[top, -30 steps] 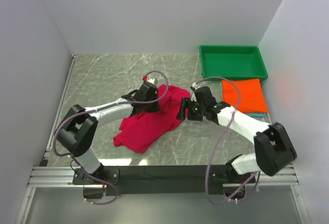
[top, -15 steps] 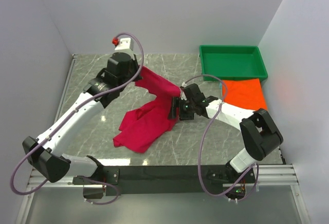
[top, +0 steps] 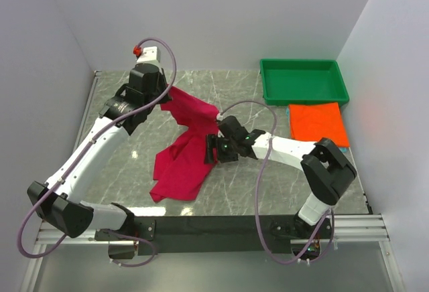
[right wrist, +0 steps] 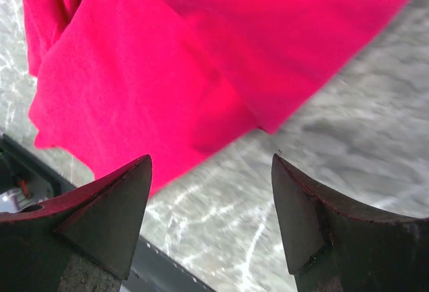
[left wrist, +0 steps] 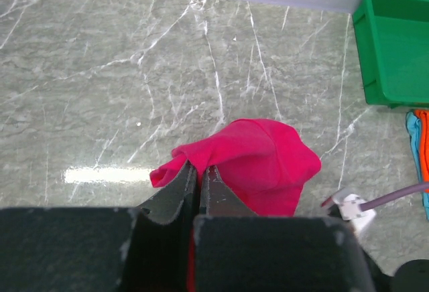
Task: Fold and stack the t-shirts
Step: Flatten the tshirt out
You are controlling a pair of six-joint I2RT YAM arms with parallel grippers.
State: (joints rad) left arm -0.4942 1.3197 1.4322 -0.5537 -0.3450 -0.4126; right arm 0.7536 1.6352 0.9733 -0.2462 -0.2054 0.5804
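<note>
The crimson-pink t-shirt (top: 184, 151) is unfolded and hangs from my left gripper (top: 167, 95), which is raised over the back left of the table and shut on its upper edge. The shirt's lower part trails on the table. In the left wrist view the jaws (left wrist: 199, 169) pinch a fold of the shirt (left wrist: 265, 161). My right gripper (top: 209, 150) is open and empty at the shirt's right edge, low over the table. In the right wrist view the shirt (right wrist: 167, 64) fills the space above the open gripper (right wrist: 211, 165). The folded orange t-shirt (top: 318, 123) lies on the teal one (left wrist: 411, 130).
The green tray (top: 305, 81) stands at the back right, just behind the folded pile. White walls close in the table on three sides. The black rail with the arm bases (top: 201, 225) runs along the near edge.
My left gripper has lifted the pink shirt's edge from table height up and to the back left. My right gripper has moved left along the table towards the hanging cloth.
</note>
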